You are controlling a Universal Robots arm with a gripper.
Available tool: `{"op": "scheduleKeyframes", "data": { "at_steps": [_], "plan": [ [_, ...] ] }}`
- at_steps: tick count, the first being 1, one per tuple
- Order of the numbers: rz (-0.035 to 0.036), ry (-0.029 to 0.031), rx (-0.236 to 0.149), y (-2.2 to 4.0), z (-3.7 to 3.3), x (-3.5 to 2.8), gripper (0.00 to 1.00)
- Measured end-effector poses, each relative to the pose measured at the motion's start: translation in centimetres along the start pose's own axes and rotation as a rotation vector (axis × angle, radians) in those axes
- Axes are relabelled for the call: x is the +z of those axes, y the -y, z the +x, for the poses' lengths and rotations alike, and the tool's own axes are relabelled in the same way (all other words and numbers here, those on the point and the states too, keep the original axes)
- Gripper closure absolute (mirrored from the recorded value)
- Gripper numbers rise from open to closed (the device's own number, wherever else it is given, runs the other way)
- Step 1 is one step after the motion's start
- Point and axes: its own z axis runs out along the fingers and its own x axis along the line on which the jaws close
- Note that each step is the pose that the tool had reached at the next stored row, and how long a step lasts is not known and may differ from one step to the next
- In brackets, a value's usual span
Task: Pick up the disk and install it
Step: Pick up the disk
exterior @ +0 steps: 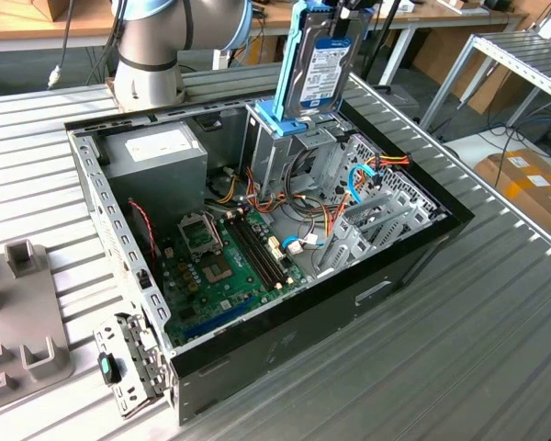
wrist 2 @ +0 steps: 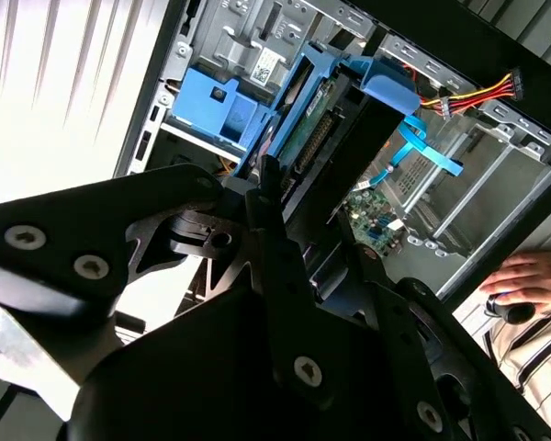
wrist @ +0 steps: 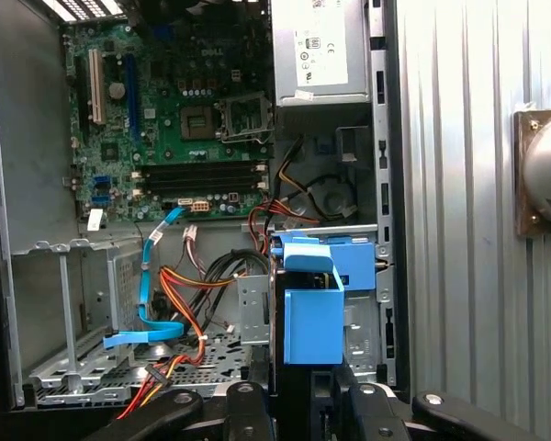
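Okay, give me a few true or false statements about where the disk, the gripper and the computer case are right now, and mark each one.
1. The gripper holds the disk upright above the drive cage. True.
2. The disk sits flat inside the cage. False: it is on edge in the air over the cage.
3. The computer case lies open with the green motherboard showing. True.
4. A person's hand rests on the motherboard. False: the hand is outside the case, as seen in the second wrist view.
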Motion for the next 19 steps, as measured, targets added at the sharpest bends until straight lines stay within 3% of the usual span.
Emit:
{"op": "scheduleKeyframes", "data": {
  "at_steps": [4, 12, 15, 19],
  "plan": [
    [0.0, -0.0005, 0.0, 0.03, 0.42, 0.0, 0.65],
    [0.0, -0.0006, 0.0, 0.12, 1.88, 0.01, 0.65],
    [0.0, -0.0006, 0.0, 0.18, 2.88, 0.02, 0.65],
    [0.0, -0.0005, 0.0, 0.23, 3.64, 0.03, 0.65]
  ]
}}
